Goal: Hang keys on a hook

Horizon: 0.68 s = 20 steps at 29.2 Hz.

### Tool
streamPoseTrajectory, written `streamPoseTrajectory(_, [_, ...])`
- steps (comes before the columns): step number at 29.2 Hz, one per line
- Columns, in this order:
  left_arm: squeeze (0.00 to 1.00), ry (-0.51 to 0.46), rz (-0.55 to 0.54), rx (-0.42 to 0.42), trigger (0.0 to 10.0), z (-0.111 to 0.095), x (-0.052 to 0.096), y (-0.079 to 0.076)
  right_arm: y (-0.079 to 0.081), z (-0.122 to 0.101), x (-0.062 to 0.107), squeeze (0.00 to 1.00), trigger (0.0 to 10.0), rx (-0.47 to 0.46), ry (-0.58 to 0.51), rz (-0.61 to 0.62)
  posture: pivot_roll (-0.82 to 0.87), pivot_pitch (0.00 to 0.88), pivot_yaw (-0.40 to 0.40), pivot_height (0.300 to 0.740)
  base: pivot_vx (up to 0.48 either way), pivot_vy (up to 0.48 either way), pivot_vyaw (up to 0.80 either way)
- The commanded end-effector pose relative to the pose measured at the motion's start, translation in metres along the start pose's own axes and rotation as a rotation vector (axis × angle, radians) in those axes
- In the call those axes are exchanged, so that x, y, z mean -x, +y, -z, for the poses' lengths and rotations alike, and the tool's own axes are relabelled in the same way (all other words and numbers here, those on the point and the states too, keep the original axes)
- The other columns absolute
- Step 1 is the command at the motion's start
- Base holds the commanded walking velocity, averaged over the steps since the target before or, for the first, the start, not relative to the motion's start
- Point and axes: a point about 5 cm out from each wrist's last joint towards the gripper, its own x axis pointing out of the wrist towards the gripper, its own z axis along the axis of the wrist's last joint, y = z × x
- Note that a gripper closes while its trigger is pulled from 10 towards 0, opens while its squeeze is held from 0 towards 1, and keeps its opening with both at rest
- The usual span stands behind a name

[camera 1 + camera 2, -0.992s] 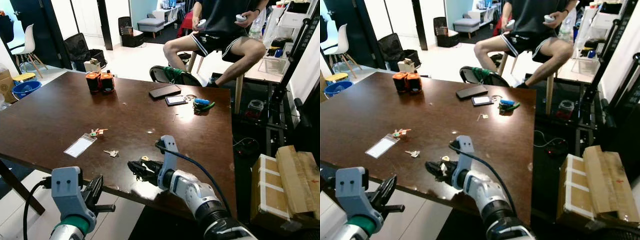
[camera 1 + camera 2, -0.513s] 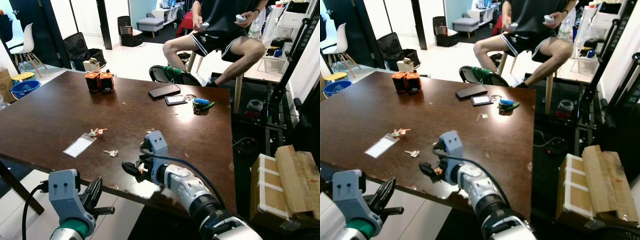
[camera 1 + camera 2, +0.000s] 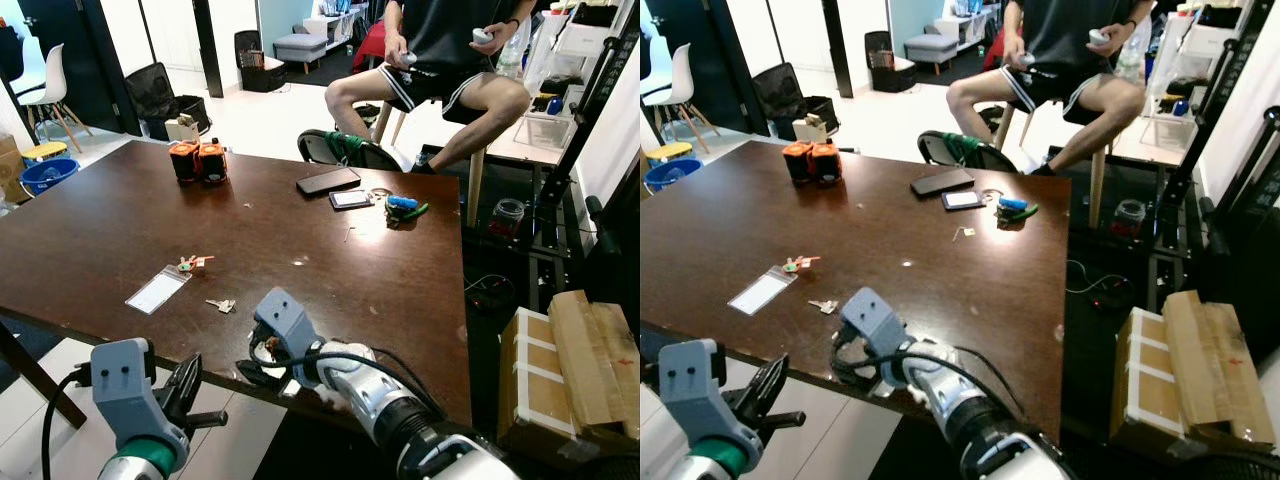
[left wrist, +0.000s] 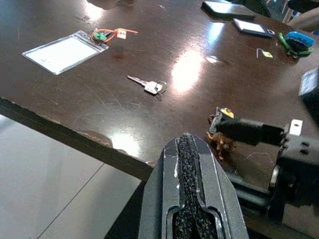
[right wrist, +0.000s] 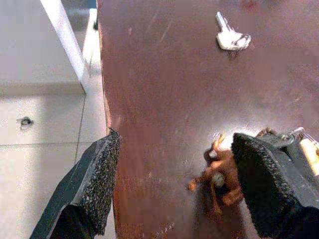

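Note:
A small bunch of copper-coloured keys (image 5: 218, 175) lies on the dark wooden table (image 3: 120, 220) close to its front edge. My right gripper (image 5: 174, 184) is open around that spot. One pad (image 5: 97, 181) hangs past the table edge over the floor, and the other pad (image 5: 264, 179) sits just beside the bunch. In the left eye view the right gripper (image 3: 258, 362) is low at the front edge. A single silver key (image 3: 222, 305) lies a little further in. My left gripper (image 4: 187, 184) is shut and empty, held above and in front of the edge.
A clear badge holder (image 3: 160, 291) and an orange-green key tag (image 3: 191, 264) lie left of the silver key. Two phones (image 3: 329, 182), a blue-green item (image 3: 405, 207) and orange battery packs (image 3: 199, 162) sit further back. A person (image 3: 440, 60) sits beyond the table. Cardboard boxes (image 3: 580, 370) stand on the right.
My right gripper has slid left and toward the table's front edge, and its wrist has turned. The key bunch came along with it. The left arm has barely moved.

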Motion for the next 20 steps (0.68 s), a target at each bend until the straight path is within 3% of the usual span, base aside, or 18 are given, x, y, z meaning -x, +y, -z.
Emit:
streamPoseTrajectory(1, [0.00,0.010,-0.012,0.009,10.0,0.001,0.002,0.002,0.005,0.006,-0.001,0.00,10.0,0.003,0.026,-0.017,0.01,0.066,0.110,0.740,0.000,0.000,0.00])
streamPoseTrajectory(10, [0.00,0.000,-0.004,0.014,10.0,-0.002,0.001,0.002,-0.003,0.019,0.006,0.00,10.0,0.023,0.057,0.015,0.02,0.071,0.112,0.740,0.000,0.000,0.00])
streamPoseTrajectory(20, [0.00,0.002,0.004,0.011,10.0,-0.003,-0.001,0.001,0.001,0.030,0.008,0.00,10.0,0.030,0.100,-0.028,0.02,0.073,0.119,0.740,0.000,0.000,0.00])
